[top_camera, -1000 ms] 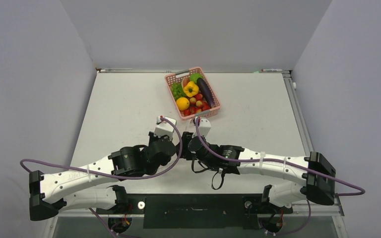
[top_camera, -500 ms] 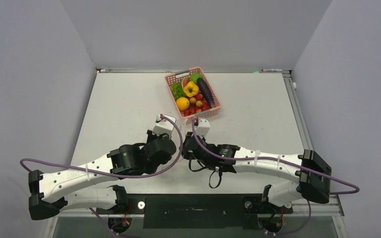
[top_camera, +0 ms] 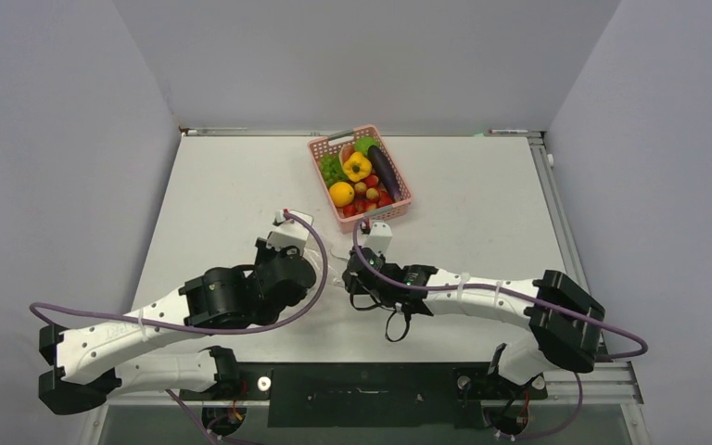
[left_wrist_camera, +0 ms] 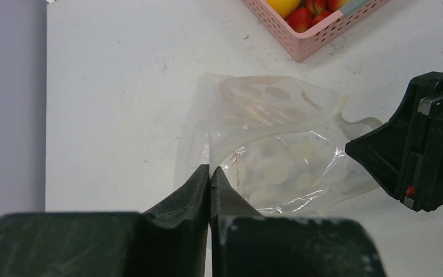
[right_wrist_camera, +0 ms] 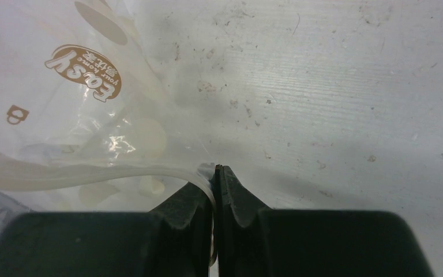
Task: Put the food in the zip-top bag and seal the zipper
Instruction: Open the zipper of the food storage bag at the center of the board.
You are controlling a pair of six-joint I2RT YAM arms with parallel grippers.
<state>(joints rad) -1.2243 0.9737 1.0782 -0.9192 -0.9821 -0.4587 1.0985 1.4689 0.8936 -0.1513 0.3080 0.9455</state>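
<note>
The clear zip-top bag (left_wrist_camera: 271, 138) hangs crumpled above the table between my two grippers, its mouth held apart. My left gripper (left_wrist_camera: 209, 170) is shut on one edge of the bag. My right gripper (right_wrist_camera: 215, 169) is shut on the end of the whitish zipper (right_wrist_camera: 92, 173). In the top view both grippers, left (top_camera: 320, 271) and right (top_camera: 350, 276), meet near the table's middle and hide most of the bag. The food sits in the pink basket (top_camera: 399, 204): yellow pepper (top_camera: 357, 167), orange fruit (top_camera: 340, 193), eggplant (top_camera: 384, 171), green grapes (top_camera: 332, 169), red strawberries (top_camera: 373, 195).
The basket stands just beyond the grippers, and its near corner shows in the left wrist view (left_wrist_camera: 317, 43). Grey walls enclose the table on three sides. My right gripper's black body (left_wrist_camera: 421, 156) is at the bag's right side.
My left wrist has drawn to the left, away from the right gripper. The right arm has moved lower. The basket and food have not moved.
</note>
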